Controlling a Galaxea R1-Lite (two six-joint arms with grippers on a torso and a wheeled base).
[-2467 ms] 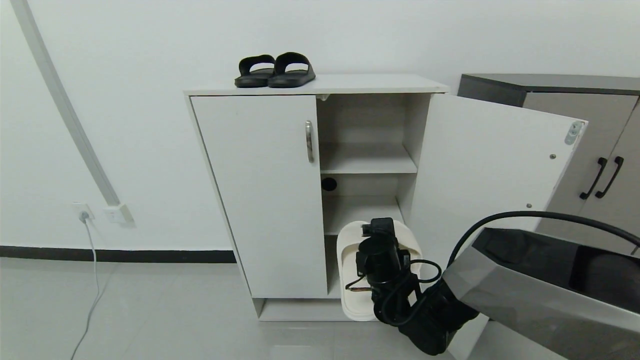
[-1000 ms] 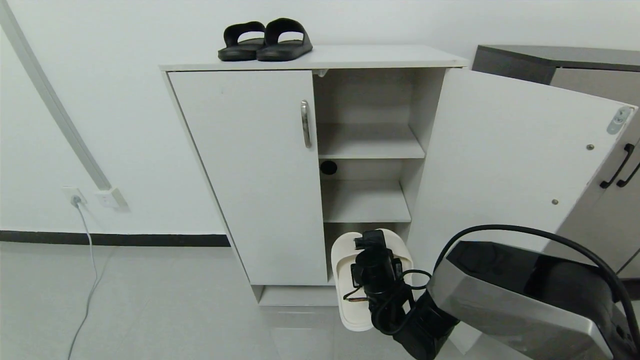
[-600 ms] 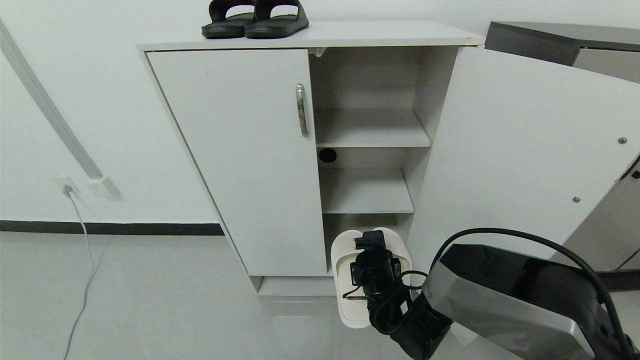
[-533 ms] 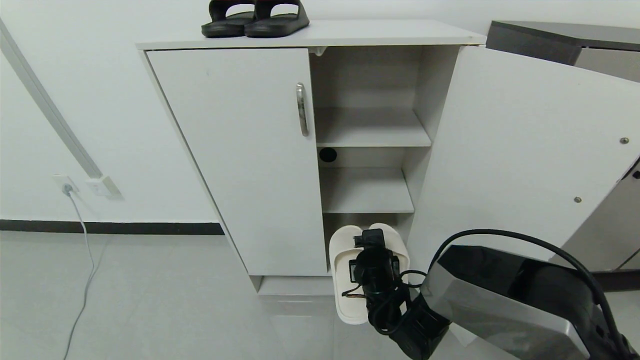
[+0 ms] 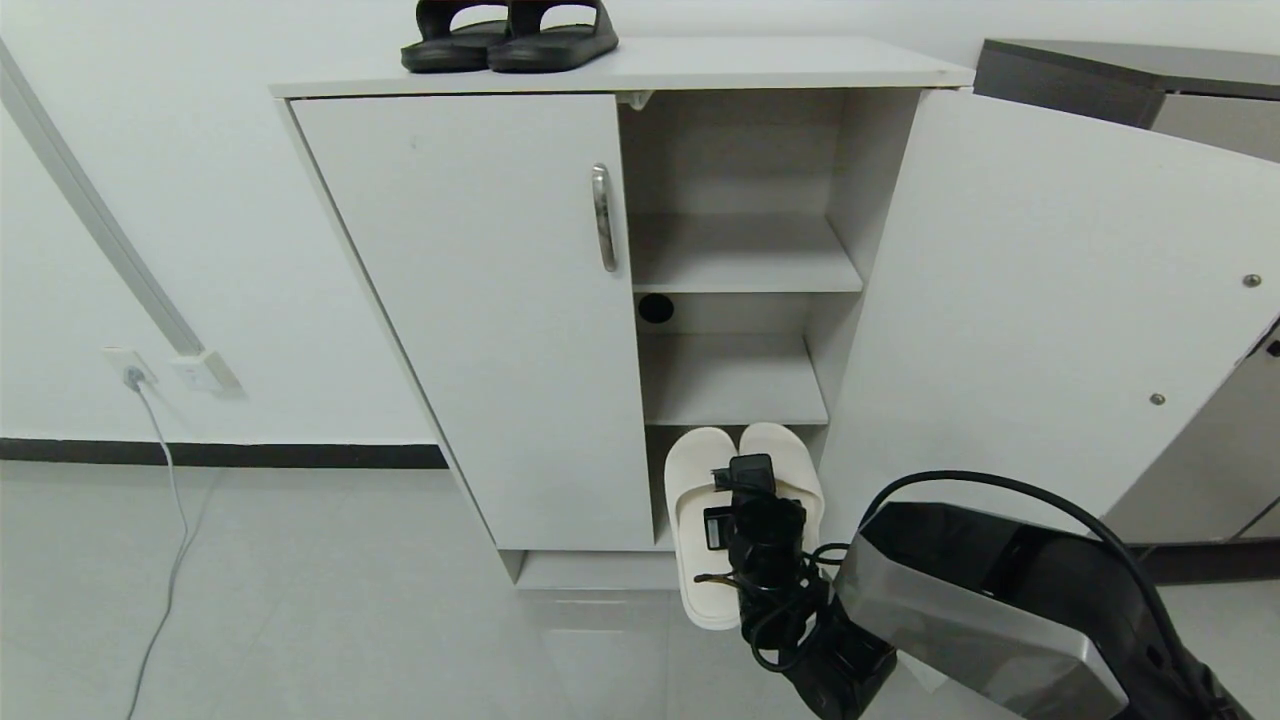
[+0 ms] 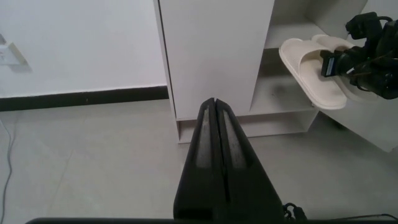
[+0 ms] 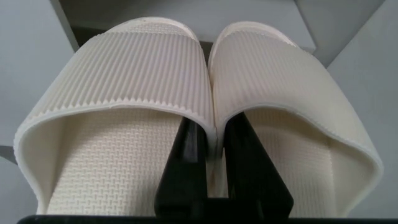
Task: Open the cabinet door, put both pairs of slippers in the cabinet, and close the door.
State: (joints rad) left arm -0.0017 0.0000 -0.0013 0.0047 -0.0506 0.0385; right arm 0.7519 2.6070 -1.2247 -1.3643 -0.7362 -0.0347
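The white cabinet (image 5: 480, 300) has its right door (image 5: 1040, 300) swung open, showing bare shelves. A pair of white slippers (image 5: 700, 500) hangs at the mouth of the bottom compartment, toes just outside. My right gripper (image 5: 745, 478) is shut on the two inner straps, one finger inside each slipper (image 7: 143, 81). The white slippers (image 6: 314, 62) and right gripper (image 6: 364, 53) appear in the left wrist view. A black pair of slippers (image 5: 510, 35) rests on the cabinet top. My left gripper (image 6: 214, 106) is shut with nothing in it, low over the floor before the cabinet.
The cabinet's left door with a metal handle (image 5: 600, 230) stays closed. A grey cabinet (image 5: 1150, 70) stands to the right behind the open door. A wall socket with a cable (image 5: 135, 380) is at left. Grey tiled floor (image 5: 300, 620) lies in front.
The head camera has come closer and tilted down. My right gripper has carried the white slippers forward, their toes still just outside the bottom compartment.
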